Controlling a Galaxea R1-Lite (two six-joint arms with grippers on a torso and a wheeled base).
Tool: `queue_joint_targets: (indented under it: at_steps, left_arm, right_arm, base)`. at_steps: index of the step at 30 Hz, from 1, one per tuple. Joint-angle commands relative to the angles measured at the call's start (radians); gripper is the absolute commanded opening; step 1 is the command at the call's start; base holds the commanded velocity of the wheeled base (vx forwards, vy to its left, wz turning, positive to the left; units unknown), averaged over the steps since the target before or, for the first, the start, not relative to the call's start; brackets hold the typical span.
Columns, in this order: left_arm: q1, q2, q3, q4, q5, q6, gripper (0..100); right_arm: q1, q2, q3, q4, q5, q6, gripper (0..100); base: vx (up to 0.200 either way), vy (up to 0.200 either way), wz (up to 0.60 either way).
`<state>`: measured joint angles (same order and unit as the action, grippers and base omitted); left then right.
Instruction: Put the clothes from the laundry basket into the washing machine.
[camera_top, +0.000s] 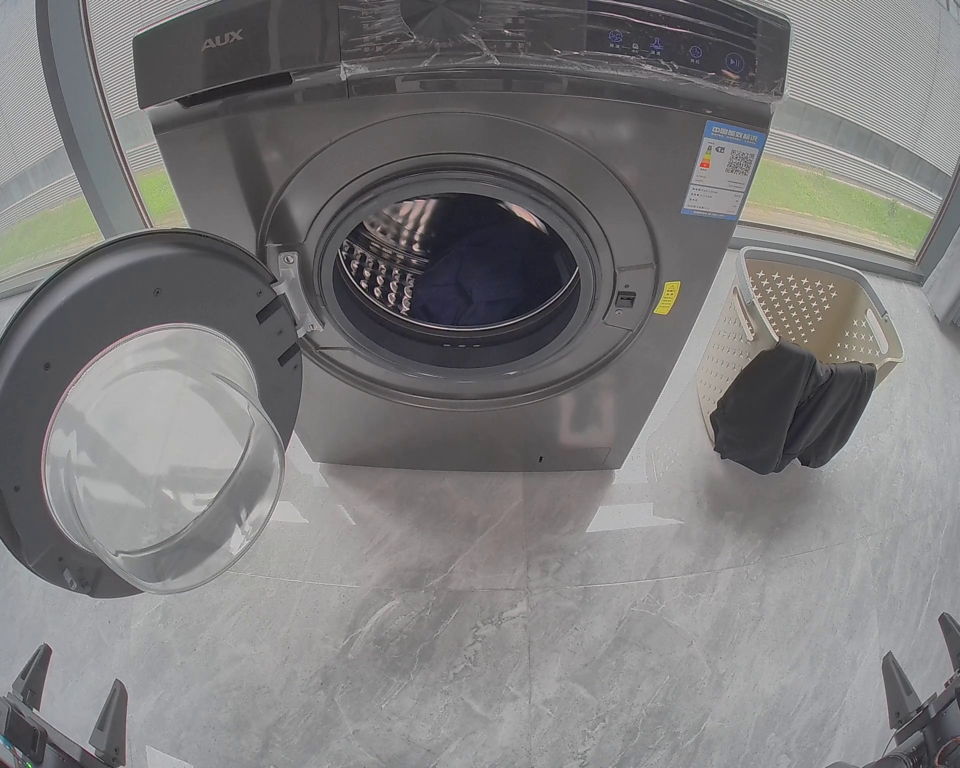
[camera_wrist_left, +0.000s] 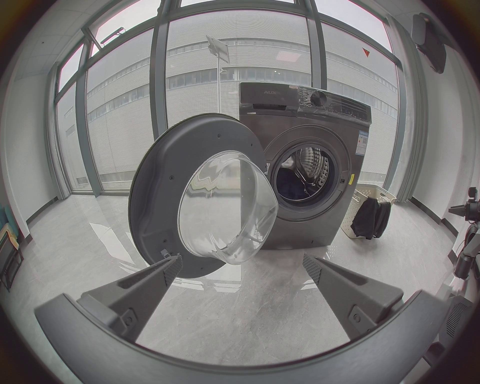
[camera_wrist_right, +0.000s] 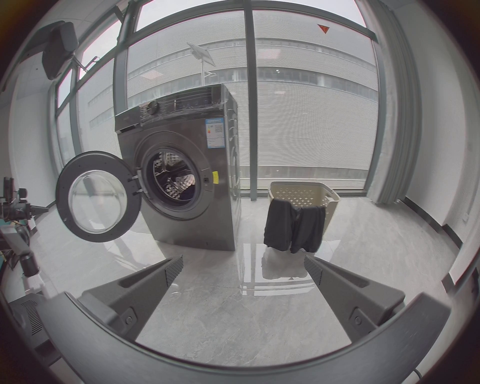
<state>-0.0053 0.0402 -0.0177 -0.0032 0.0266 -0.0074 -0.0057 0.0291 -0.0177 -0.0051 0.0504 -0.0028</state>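
Looking ahead, you see dark clothes (camera_top: 790, 405) draped over the laundry basket (camera_top: 820, 300); your left gripper (camera_wrist_left: 241, 259) and right gripper (camera_wrist_right: 243, 260) are released, empty.

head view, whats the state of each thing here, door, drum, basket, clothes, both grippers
washing machine door, open, swung to the left
drum, holds a dark blue garment
laundry basket, upright on the floor, right of the washing machine
dark grey garment, draped over the basket's front rim
left gripper, open, empty
right gripper, open, empty
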Motion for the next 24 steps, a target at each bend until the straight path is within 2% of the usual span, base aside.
queue_joint_targets:
  at_steps: [1,3,11,16,24]
  left_arm:
    - [0.005,-0.034,0.016,0.008,-0.002,0.000,100]
    - [0.005,-0.033,0.015,0.008,-0.004,-0.009,100]
    - [0.005,-0.033,0.016,0.008,-0.004,-0.002,100]
    - [0.005,-0.033,0.016,0.008,-0.002,-0.012,100]
    - [0.005,-0.033,0.016,0.006,-0.002,-0.002,100]
  right_arm:
    - [0.004,-0.017,0.015,0.010,-0.044,0.004,100]
    - [0.000,-0.015,0.015,0.008,-0.044,0.003,100]
    - [0.004,-0.021,0.018,0.001,-0.046,-0.003,100]
    - [0.004,-0.021,0.018,0.001,-0.046,-0.002,100]
    - [0.004,-0.021,0.018,0.001,-0.047,-0.003,100]
  base:
    - [0.000,0.000,0.00]
    - [0.000,-0.100,0.00]
    - [0.000,-0.200,0.00]
    - [0.000,-0.200,0.00]
    - [0.000,-0.200,0.00]
